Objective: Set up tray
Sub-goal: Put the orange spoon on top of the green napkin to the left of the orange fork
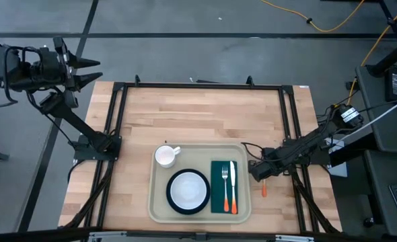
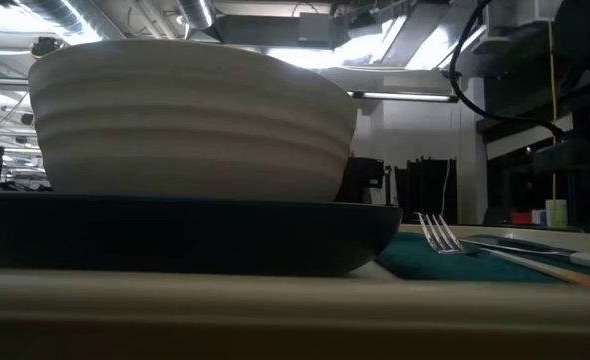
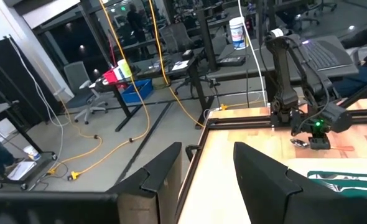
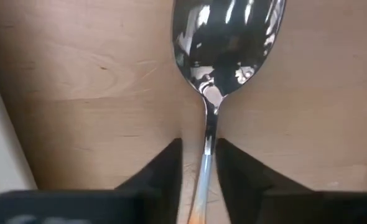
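The beige tray [image 1: 202, 156] lies at the table's near middle. It holds a white cup [image 1: 165, 156], a white bowl on a dark plate [image 1: 188, 191], and a green napkin [image 1: 217, 188] with a fork [image 1: 225, 183] and a knife [image 1: 233, 181]. A spoon with an orange handle [image 1: 264, 190] lies on the wood just right of the tray. My right gripper [image 1: 256, 171] is low over the spoon. In the right wrist view it [image 4: 199, 144] is open narrowly, one finger on either side of the spoon's neck [image 4: 207, 134]. My left gripper [image 1: 94, 70] is open, raised beyond the table's far left corner.
Black frame rails [image 1: 198, 86] run along the table's far edge and down both sides. Bare wood [image 1: 198, 114] lies between the tray and the far rail. In the low view the bowl [image 2: 190, 115] and plate [image 2: 175, 235] fill the near field, with the fork [image 2: 440, 235] beside them.
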Tool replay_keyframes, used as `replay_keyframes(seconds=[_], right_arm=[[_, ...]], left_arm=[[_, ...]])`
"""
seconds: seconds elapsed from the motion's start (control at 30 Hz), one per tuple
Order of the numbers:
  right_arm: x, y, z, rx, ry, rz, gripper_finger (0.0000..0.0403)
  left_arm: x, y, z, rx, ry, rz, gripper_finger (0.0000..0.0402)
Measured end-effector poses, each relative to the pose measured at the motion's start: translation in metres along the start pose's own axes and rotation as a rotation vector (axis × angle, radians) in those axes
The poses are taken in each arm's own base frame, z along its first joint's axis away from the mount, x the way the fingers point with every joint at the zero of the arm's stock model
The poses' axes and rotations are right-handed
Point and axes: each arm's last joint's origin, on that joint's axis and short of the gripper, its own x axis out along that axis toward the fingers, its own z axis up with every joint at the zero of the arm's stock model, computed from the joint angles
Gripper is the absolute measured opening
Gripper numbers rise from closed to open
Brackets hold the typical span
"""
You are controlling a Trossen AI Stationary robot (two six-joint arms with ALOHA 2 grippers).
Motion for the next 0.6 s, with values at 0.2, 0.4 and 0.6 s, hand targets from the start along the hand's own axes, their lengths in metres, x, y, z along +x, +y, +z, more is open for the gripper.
replay_keyframes(seconds=[0.2,0.4,0.6], right_arm=[[-0.002,0.002,-0.001,-0.003,-0.005,0.007,0.0017],[-0.019,0.018,-0.01,-0.019,0.012,0.088,0.0018],[-0.059,0.046,-0.027,-0.025,0.034,0.26,0.0014]], left_arm=[[0.0,-0.001,0.0,-0.001,0.001,-0.008,0.0141],[0.0,-0.001,0.0,-0.001,0.002,-0.028,0.0141],[0.0,-0.002,0.0,0.007,0.002,-0.054,0.0141]])
